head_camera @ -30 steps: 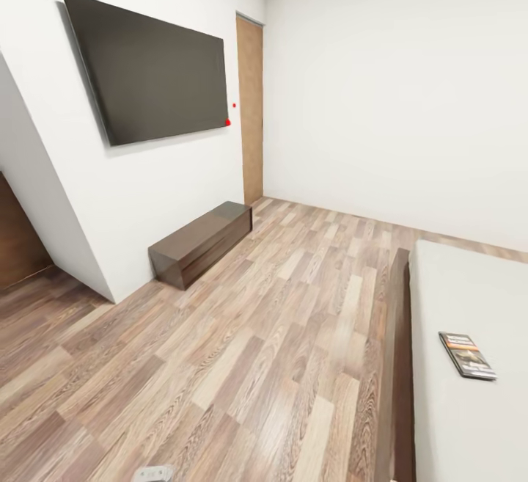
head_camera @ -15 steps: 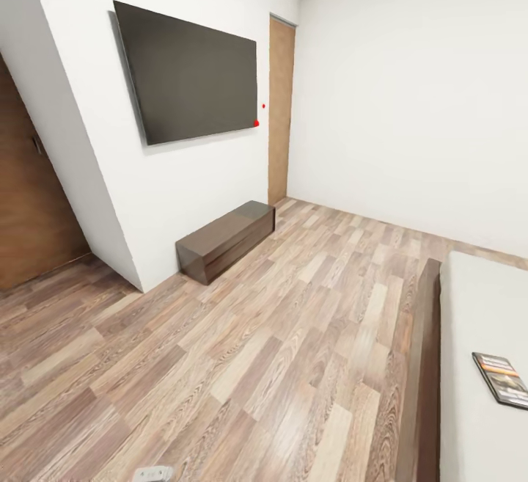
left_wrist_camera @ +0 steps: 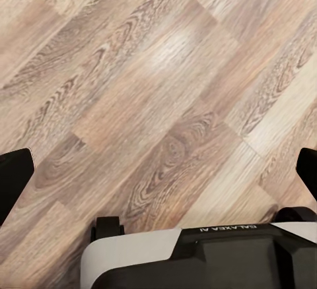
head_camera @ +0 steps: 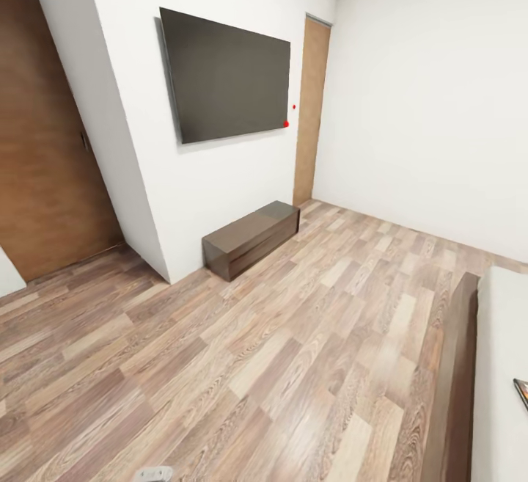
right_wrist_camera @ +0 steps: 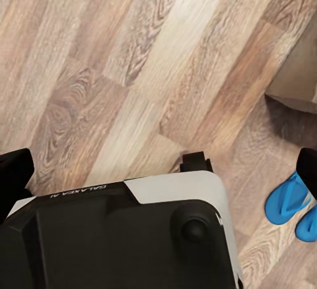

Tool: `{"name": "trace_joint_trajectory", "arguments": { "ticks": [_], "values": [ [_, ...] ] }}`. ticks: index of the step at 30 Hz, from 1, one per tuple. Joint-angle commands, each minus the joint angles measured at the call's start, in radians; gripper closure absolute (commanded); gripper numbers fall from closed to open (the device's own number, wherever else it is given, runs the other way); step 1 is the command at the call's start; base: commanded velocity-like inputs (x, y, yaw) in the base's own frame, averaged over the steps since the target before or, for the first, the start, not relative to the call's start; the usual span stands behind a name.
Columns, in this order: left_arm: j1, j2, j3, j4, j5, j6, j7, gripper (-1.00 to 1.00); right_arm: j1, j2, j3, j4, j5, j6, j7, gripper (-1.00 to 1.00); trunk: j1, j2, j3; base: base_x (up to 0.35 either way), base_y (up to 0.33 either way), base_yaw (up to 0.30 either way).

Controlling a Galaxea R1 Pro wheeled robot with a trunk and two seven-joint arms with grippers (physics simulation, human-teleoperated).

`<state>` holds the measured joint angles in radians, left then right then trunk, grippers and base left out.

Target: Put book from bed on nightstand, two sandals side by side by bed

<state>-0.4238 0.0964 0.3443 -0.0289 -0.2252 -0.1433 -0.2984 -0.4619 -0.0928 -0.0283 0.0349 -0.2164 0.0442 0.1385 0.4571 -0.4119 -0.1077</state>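
The lettering "GALAXEA AI" is read, reversed or upside down, on the robot base (left_wrist_camera: 198,256) in the left wrist view and again on the base housing in the right wrist view. No other writing is legible.

In the head view, the bed (head_camera: 469,394) is seen at the right edge, its dark wooden frame running along the off-white mattress. Only a corner of the book (head_camera: 522,392) is visible, lying on the mattress at the picture's right border; its cover text cannot be read. In the right wrist view, the two sandals (right_wrist_camera: 294,200) are shown as bright blue shapes lying on the floor close together, just beside the base; they are partly cut off by the frame edge.

A large dark wall screen (head_camera: 227,75) is mounted on the white wall, with two small red dots near its lower right corner. Below it, a long low dark bench (head_camera: 251,238) stands on the wood-plank floor (head_camera: 220,364). A brown door (head_camera: 44,144) is seen at the left and a lighter door (head_camera: 312,111) in the far corner.

The left gripper (left_wrist_camera: 158,173) is spread wide and holds nothing, its dark fingertips at opposite picture edges. The right gripper (right_wrist_camera: 158,170) is likewise spread and empty.
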Motion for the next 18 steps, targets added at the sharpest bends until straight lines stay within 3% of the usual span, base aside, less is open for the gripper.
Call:
{"name": "trace_joint_trajectory", "arguments": {
  "ticks": [1, 6, 18],
  "values": [
    [-0.001, 0.000, 0.009, 0.001, -0.010, -0.004, -0.002, -1.00, -0.001, -0.001, -0.002, 0.002, -0.008, 0.001, 0.004, -1.00, 0.001, -0.002, -0.002, 0.000, 0.000, 0.248],
    [-0.001, 0.000, 0.009, 0.001, -0.011, -0.004, -0.002, -1.00, -0.001, -0.001, -0.002, 0.002, -0.008, 0.001, 0.004, -1.00, -0.003, 0.005, 0.001, 0.000, 0.000, 0.123],
    [-0.001, 0.000, 0.009, 0.001, -0.011, -0.003, -0.002, -1.00, -0.001, -0.001, -0.002, 0.002, -0.008, 0.001, 0.004, -1.00, -0.007, 0.012, 0.004, 0.000, 0.000, 0.011]
  ]
}}
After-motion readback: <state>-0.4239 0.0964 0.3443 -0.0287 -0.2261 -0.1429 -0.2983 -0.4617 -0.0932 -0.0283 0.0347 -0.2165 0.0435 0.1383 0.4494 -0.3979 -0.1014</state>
